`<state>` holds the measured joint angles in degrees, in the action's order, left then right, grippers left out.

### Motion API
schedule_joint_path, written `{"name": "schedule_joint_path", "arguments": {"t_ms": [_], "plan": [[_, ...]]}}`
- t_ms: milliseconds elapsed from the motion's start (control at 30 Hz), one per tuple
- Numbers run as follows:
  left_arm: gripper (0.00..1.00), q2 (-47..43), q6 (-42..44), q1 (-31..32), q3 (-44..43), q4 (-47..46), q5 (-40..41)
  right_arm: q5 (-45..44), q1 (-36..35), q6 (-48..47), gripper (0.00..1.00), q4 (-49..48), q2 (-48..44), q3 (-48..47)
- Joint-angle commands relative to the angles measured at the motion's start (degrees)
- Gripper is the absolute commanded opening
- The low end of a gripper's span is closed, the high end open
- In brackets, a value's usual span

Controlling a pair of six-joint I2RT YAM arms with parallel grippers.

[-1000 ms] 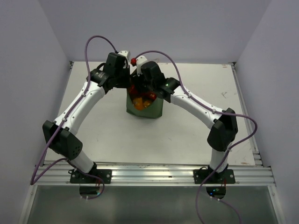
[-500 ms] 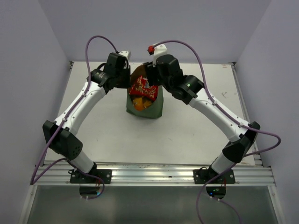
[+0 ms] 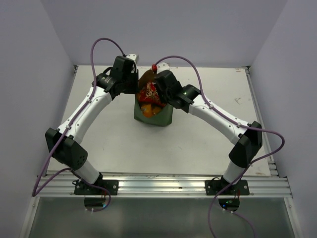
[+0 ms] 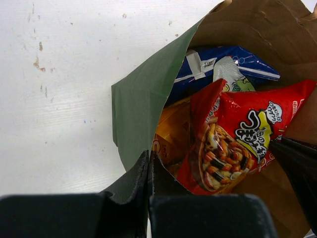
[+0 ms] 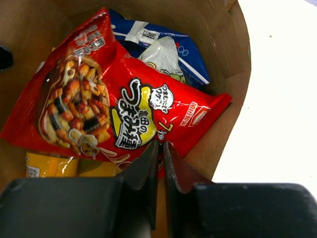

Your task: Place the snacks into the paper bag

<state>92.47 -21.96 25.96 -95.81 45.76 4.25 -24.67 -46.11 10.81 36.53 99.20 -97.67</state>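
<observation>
Paper bag: upright dark green paper bag (image 3: 166, 118) with brown inside, mid-table between both arms.
Left gripper (image 4: 149, 166): clamped tight, pinching the bag's near rim.
Right gripper (image 5: 159, 151): nearly closed, seemingly nipping the bottom edge of a shiny red snack packet (image 5: 124, 99).
Packet position: slanted across the bag's mouth, on top of a glossy blue chip bag (image 5: 129, 27) and a yellow-orange packet (image 5: 44, 168).
Risk: possible ride-up with the fingers on withdrawal; possible buckling or tipping of the bag under a hard push.
Change: half a second earlier, right arm higher, packet already at the bag's mouth; arm now lowered.
</observation>
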Motion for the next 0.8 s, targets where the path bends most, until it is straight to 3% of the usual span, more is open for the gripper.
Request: {"name": "schedule_joint_path", "arguments": {"t_ms": [0, 100, 167, 267, 767], "plan": [[0.0, -1.8, 0.0, 0.1, -3.4, -4.3, -0.5, -2.1, 0.1, 2.1, 0.09, 2.7, -2.8, 0.9], [0.0, -1.9, 0.0, 0.1, -3.3, -4.1, -0.5, -2.3, 0.1, 2.6, 0.13, 3.7, -4.4, 0.5], [0.0, -1.9, -0.2, 0.1, -3.2, -4.1, -0.6, -3.1, 0.1, 2.7, 0.3, 3.6, -5.7, 0.2], [0.0, -1.8, -0.1, 0.1, -3.2, -4.3, -0.9, -4.2, 0.1, 2.3, 0.42, 4.9, -7.4, -1.5], [0.0, -1.8, -0.2, 0.1, -2.8, -4.3, -1.4, -2.1, 0.1, 4.6, 0.48, 4.2, -8.8, 3.8]]}}
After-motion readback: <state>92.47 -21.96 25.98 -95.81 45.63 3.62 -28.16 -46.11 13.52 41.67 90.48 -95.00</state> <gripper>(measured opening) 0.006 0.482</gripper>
